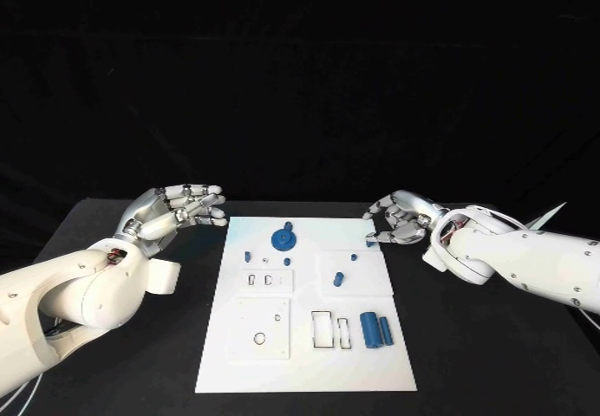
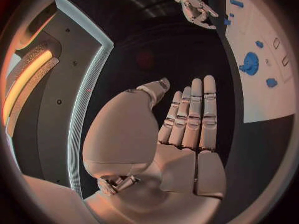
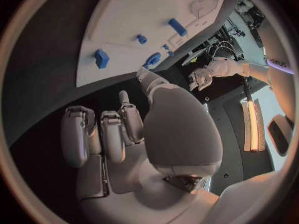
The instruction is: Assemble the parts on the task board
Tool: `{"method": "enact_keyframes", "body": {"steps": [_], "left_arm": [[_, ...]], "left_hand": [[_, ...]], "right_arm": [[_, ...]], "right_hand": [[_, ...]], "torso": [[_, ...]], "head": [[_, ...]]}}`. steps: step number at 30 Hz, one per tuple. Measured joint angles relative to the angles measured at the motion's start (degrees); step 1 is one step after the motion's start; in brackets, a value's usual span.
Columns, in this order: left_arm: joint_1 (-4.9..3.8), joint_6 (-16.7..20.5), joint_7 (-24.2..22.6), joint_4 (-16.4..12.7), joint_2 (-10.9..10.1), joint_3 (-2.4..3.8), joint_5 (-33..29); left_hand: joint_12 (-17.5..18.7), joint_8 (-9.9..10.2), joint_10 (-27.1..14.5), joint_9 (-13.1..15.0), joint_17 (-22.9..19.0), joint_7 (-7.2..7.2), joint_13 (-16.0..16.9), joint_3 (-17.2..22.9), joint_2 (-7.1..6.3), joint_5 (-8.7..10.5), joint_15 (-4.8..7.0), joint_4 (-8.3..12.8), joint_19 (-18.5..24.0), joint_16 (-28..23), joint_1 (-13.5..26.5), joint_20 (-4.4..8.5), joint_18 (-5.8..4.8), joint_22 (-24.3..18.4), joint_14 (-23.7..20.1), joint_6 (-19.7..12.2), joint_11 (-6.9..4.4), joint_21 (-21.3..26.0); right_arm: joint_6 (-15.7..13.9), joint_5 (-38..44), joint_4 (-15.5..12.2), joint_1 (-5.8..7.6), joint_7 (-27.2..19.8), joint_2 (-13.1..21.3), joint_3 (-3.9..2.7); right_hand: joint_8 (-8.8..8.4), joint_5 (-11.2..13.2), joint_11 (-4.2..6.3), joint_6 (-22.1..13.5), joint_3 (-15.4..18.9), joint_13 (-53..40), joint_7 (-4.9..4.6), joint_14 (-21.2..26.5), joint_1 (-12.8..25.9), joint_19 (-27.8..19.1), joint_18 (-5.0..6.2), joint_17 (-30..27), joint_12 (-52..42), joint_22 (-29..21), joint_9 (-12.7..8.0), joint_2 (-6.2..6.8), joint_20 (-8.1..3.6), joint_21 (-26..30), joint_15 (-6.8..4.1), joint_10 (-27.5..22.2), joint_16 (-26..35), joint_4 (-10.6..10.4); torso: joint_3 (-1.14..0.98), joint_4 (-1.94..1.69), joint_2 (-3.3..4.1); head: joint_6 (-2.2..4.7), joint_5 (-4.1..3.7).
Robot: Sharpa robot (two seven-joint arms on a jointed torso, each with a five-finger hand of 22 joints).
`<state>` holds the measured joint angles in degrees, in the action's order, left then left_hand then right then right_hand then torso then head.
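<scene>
Judging by their look, the blue parts are small, rigid moulded pieces: light, hard and smooth, likely to slip or skate on the task board (image 1: 306, 368) if I nudge them instead of pinching them squarely. They lie scattered over the white board at the centre of the black worktop (image 1: 125, 347). The round gear (image 1: 285, 237) sits toward the far end and is best taken by its rim or raised hub; the two cylinders (image 1: 376, 330) lie side by side near the right edge, just beside the slotted recesses, and should be pinched across their width, since they may roll. A small block (image 1: 337, 278) lies mid-board, with smaller pegs (image 1: 248, 256) near the gear, too small for me to describe further. My left hand (image 1: 175, 211) hovers off the board's far left corner, holding nothing; the left wrist view shows its fingers (image 2: 194, 115) straight, lying close alongside one another. My right hand (image 1: 401, 222) hangs at the board's far right edge, fingers (image 3: 102, 137) curled inward; I see nothing in them, though I cannot rule out a very small piece. Nothing stands between either hand and the parts. In my judgement the main hazards are the close spacing of the cylinders and the small pegs crowding the gear.
</scene>
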<state>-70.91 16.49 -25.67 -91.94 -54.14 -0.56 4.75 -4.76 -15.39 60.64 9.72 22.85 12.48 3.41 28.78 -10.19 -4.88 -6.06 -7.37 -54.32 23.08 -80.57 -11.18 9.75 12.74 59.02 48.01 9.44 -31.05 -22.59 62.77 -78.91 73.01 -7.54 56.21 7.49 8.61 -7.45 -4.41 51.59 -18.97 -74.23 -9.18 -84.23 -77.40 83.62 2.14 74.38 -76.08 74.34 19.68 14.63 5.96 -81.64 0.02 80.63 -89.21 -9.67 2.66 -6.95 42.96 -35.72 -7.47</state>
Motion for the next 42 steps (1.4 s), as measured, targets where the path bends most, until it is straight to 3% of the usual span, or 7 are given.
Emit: {"method": "enact_keyframes", "body": {"steps": [6,8,17,24,27,42], "left_arm": [[0.04,-0.03,0.0,0.22,0.03,0.0,0.0],[0.04,-0.04,-0.01,0.32,0.05,-0.01,0.0],[0.06,-0.06,-0.02,0.48,0.09,-0.01,0.0],[0.07,-0.07,-0.04,0.54,0.1,-0.01,0.0],[0.08,-0.08,-0.04,0.54,0.13,-0.01,0.0],[0.09,-0.1,-0.03,0.66,0.19,-0.02,0.0]], "left_hand": [[0.0,0.0,0.0,0.0,0.0,0.0,0.0,0.0,0.0,0.0,0.0,0.0,0.0,0.0,0.0,0.0,0.01,0.0,0.0,0.0,0.0,0.0],[0.0,0.0,0.0,0.0,0.0,0.0,0.0,0.0,0.0,0.0,0.0,0.0,0.0,0.0,0.0,0.0,0.01,0.0,0.0,0.0,0.0,0.0],[0.0,0.0,0.0,0.0,0.03,0.0,0.0,0.0,0.0,0.0,-0.01,0.0,0.01,0.0,0.0,0.0,0.01,0.04,-0.01,0.0,0.0,0.0],[0.0,0.0,0.0,0.0,0.03,0.0,0.0,0.0,0.0,0.0,-0.09,0.0,0.01,0.0,0.0,-0.01,0.0,0.05,-0.29,0.0,0.0,0.0],[0.0,0.0,0.0,0.0,0.03,0.0,0.0,0.0,0.0,0.0,-0.09,0.0,0.01,0.0,0.0,-0.01,0.01,0.05,-0.29,0.0,0.0,0.0],[0.0,0.0,0.0,0.0,0.03,0.0,0.0,0.0,0.0,0.0,-0.09,0.0,0.01,0.0,0.0,-0.01,0.0,0.05,-0.29,0.0,0.0,0.0]], "right_arm": [[-0.12,0.95,2.21,-1.01,0.64,-0.48,0.03],[-0.02,1.1,2.81,-1.32,0.83,-0.65,0.03],[0.97,1.37,4.29,-2.44,1.41,-1.07,0.02],[1.13,1.45,5.08,-2.8,1.71,-1.65,0.02],[1.13,1.45,5.28,-2.92,1.78,-1.99,0.02],[0.59,0.43,6.6,-3.58,1.99,-3.71,0.01]], "right_hand": [[-0.11,0.0,0.07,-0.09,0.08,0.0,-0.09,0.0,0.0,0.0,0.0,0.0,0.57,0.0,0.0,0.0,0.0,0.0,0.0,-0.12,0.0,0.08],[-0.11,0.0,-0.08,-0.12,0.08,0.0,-0.1,0.0,-1.12,0.0,0.01,0.0,0.74,0.0,0.0,-1.11,0.0,0.0,0.0,-0.52,0.0,0.08],[-0.71,0.0,-0.1,-0.96,0.24,0.0,-0.15,0.0,-1.14,0.0,0.01,0.0,1.32,0.0,-0.02,-1.11,0.0,0.0,0.01,-0.92,0.0,0.21],[-0.71,0.0,-0.1,-0.84,0.24,0.0,-0.06,0.0,-1.15,0.0,0.01,0.0,1.28,0.0,-0.01,-1.12,0.0,-0.01,0.01,-0.92,0.0,0.21],[-0.7,0.0,-0.1,-0.72,0.24,0.0,0.05,0.0,-2.42,0.0,0.01,0.0,1.27,0.0,0.0,-2.39,0.0,-0.01,0.01,-0.92,0.0,0.21],[-0.63,0.0,-0.09,0.89,0.21,0.0,0.43,0.01,-2.38,0.0,0.01,0.0,-0.72,0.0,0.01,-2.44,-0.01,-0.56,-0.02,-0.88,-0.01,0.18]], "torso": [[0.04,-0.02,-0.01],[0.07,-0.02,-0.03],[0.1,0.0,-0.08],[0.07,0.08,-0.08],[0.08,0.09,-0.09],[0.12,0.03,-0.13]], "head": [[-0.36,0.16],[-0.43,0.2],[-0.7,0.41],[-0.77,0.51],[-0.8,0.53],[-0.97,0.52]]}}
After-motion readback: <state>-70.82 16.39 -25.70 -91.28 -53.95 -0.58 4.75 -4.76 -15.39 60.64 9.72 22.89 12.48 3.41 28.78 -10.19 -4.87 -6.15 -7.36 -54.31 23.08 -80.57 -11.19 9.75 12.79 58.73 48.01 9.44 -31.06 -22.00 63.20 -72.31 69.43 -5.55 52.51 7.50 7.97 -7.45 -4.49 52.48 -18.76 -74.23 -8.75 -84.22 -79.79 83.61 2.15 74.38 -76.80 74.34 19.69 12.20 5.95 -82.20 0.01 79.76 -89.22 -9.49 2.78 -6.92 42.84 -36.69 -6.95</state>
